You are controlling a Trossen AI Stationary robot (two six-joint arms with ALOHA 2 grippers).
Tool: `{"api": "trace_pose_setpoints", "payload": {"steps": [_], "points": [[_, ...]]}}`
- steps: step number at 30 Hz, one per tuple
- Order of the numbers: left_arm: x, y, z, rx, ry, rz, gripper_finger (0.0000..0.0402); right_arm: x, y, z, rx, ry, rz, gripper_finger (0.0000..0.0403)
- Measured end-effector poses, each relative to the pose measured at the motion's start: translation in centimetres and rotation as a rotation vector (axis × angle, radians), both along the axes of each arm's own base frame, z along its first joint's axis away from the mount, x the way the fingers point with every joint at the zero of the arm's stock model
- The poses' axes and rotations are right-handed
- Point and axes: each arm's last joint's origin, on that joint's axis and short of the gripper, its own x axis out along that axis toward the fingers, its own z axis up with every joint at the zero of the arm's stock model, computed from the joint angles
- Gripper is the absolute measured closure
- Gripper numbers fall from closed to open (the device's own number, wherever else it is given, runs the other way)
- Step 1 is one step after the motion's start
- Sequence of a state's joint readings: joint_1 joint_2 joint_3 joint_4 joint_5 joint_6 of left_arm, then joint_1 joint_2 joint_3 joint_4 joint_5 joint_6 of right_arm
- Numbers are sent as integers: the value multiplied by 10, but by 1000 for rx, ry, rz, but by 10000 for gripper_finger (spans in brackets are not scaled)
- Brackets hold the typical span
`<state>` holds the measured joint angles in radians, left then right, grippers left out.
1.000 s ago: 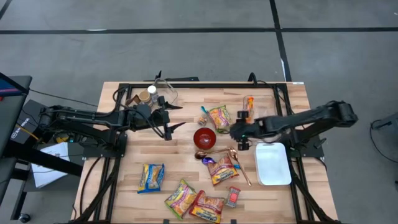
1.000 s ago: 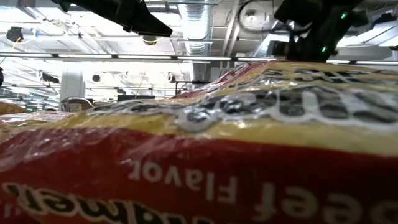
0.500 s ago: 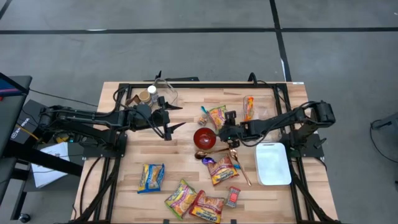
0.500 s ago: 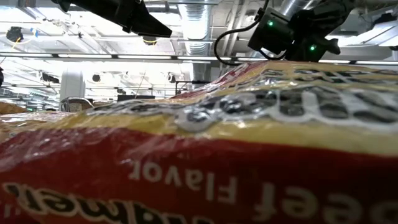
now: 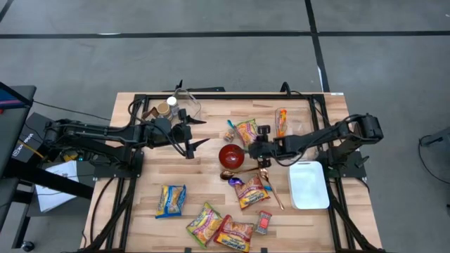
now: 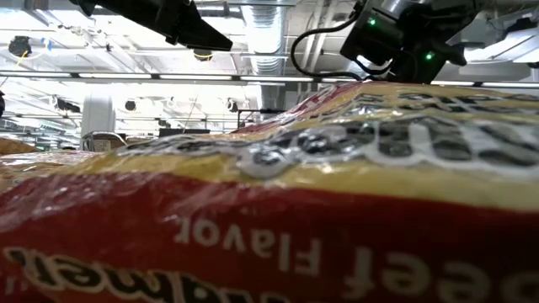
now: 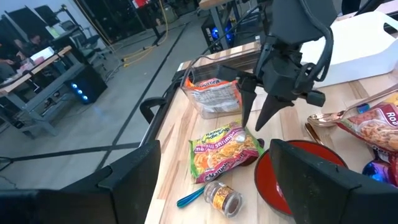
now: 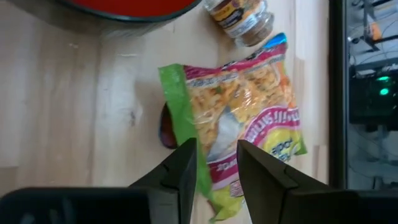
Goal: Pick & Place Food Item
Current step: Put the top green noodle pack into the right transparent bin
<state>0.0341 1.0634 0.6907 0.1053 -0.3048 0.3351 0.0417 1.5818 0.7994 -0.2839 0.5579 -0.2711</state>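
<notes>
Two dark arms reach over the wooden worktop [image 5: 140, 204] from its 9 and 3 o'clock sides. The right claw [image 5: 259, 140] hangs just above the green-edged noodle packet [image 5: 247, 131], which lies flat on the wood at about 1 o'clock from the red bowl [image 5: 232, 156]; in the right wrist view its two fingers [image 8: 180, 171] stand a narrow gap apart over the packet's green edge [image 8: 242, 118], with nothing between them, so the claw is unclenched and grasping nothing. The left wrist view shows the same claw [image 7: 255, 118] pointing down with its tips poised beside the packet [image 7: 224, 149], apart from it. A small spice jar [image 8: 239, 18] lies on its side just beside the packet, near the bowl's rim. The left claw [image 5: 191, 137] hovers at 10 o'clock from the bowl, well apart from it, its fingers spread wide and empty. At 4 o'clock from the bowl sits a white tray [image 5: 308, 185], and a copper spoon [image 5: 271, 186] lies between tray and bowl. More snack packets [image 5: 211, 225] are scattered toward the worktop's 6 o'clock edge. In the low view a red and yellow packet [image 6: 269, 210] fills nearly everything.
</notes>
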Motion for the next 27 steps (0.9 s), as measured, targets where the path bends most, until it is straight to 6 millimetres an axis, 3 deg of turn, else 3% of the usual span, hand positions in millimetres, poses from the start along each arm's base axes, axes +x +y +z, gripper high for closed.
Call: {"api": "trace_pose_setpoints", "payload": {"steps": [12,18,27], "points": [[0,-1,0,-12,-1,-37,105,-6,22,-8,-53,52,94,295],[1,-2,0,-22,-2,-74,105,-7,23,-10,-140,49,99,295],[1,-2,0,-23,-2,-73,105,-5,18,-10,-96,26,95,295]]}}
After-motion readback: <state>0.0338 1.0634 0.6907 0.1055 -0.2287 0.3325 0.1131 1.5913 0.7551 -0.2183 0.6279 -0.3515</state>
